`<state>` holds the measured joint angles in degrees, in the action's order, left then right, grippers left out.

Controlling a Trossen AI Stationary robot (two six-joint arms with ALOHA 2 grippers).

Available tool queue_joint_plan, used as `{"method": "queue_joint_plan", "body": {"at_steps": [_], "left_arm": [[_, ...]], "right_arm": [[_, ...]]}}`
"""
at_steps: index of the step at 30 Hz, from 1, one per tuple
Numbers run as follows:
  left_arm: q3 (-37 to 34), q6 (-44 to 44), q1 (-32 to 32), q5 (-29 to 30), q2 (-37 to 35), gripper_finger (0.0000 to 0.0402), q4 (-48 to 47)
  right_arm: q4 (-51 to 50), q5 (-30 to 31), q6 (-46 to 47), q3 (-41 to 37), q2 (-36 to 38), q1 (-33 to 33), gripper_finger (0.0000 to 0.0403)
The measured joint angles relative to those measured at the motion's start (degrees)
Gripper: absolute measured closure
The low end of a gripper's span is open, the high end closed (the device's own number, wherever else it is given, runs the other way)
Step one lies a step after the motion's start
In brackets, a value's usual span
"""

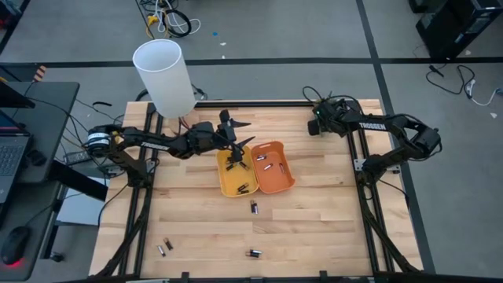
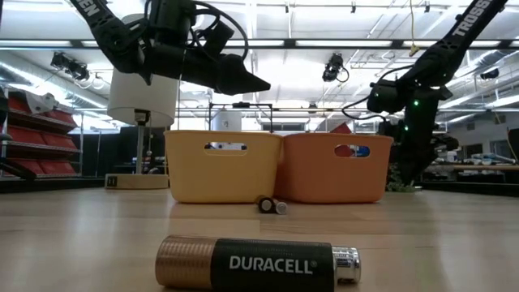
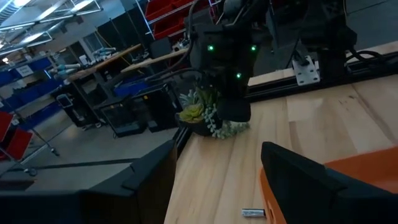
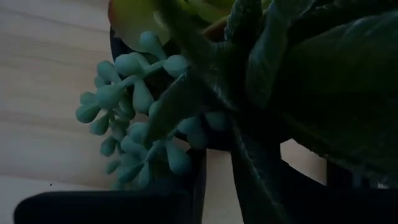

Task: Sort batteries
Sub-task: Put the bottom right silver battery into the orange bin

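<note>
Where the table edge is lying closest to the low camera, a Duracell battery is resting on its side on the wooden table, copper end to one side. Farther in, two small batteries are lying side by side just in front of the trays; from above, one loose cell is showing just before the trays, another nearer the front edge, and a pair toward the front left corner.

Beyond them, a yellow tray and an orange tray are sitting touching side by side. Several batteries are lying in the orange tray, and a few in the yellow one.

Above the yellow tray's far end, the left gripper is hovering with its fingers spread apart and nothing between them.

At the far right corner, the right gripper is hanging over a small potted succulent; whether its fingers are apart or together, I cannot tell. At the far left, a white cylinder is standing upright.
</note>
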<state>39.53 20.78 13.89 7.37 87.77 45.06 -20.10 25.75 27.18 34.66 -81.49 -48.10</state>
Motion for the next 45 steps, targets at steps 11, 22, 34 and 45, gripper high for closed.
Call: {"method": "queue_joint_plan", "body": {"at_steps": [11,22,34,45], "left_arm": [[0.00,0.04,0.00,0.01,-0.01,0.0149,-1.22],[0.00,0.15,0.04,0.07,-0.01,0.0149,-1.20],[0.00,0.04,0.04,0.20,-0.01,0.0149,-1.25],[0.00,0.02,0.04,0.20,-0.01,0.0149,-4.18]], "right_arm": [[-0.15,-16.58,4.24,0.17,0.21,5.15,0.0318],[2.12,-11.67,6.16,0.08,11.06,10.55,0.0321],[-1.89,9.04,12.77,0.06,19.05,3.13,0.0326],[-2.61,14.30,17.89,-0.01,16.29,-1.57,0.0355]]}}
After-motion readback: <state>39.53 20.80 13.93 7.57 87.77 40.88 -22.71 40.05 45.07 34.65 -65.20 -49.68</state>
